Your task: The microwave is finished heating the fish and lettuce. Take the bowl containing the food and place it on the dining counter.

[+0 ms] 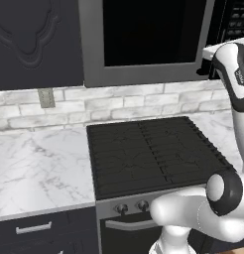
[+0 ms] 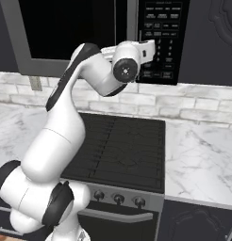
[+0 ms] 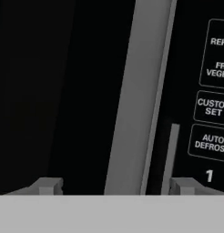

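Observation:
The microwave (image 1: pixel 149 32) is built in above the stove, its black glass door shut inside a grey metal frame. The bowl, the fish and the lettuce are hidden behind that door. The dining counter is out of view. My gripper (image 3: pixel 114 186) is raised right up to the microwave front, open, its two fingertips (image 3: pixel 48 185) wide apart. They stand on either side of the door's vertical grey strip (image 3: pixel 136 91), beside the black keypad panel (image 3: pixel 214 109). From the right base view, the hand (image 2: pixel 148 47) sits at the seam between door and keypad (image 2: pixel 160 37).
A black stove (image 1: pixel 149 154) with knobs lies under the arm. White marble worktop flanks it on the left (image 1: pixel 39 163) and right (image 2: pixel 203 155). A pale brick backsplash with a wall outlet (image 1: pixel 45 97) runs behind. Dark cabinets hang beside the microwave.

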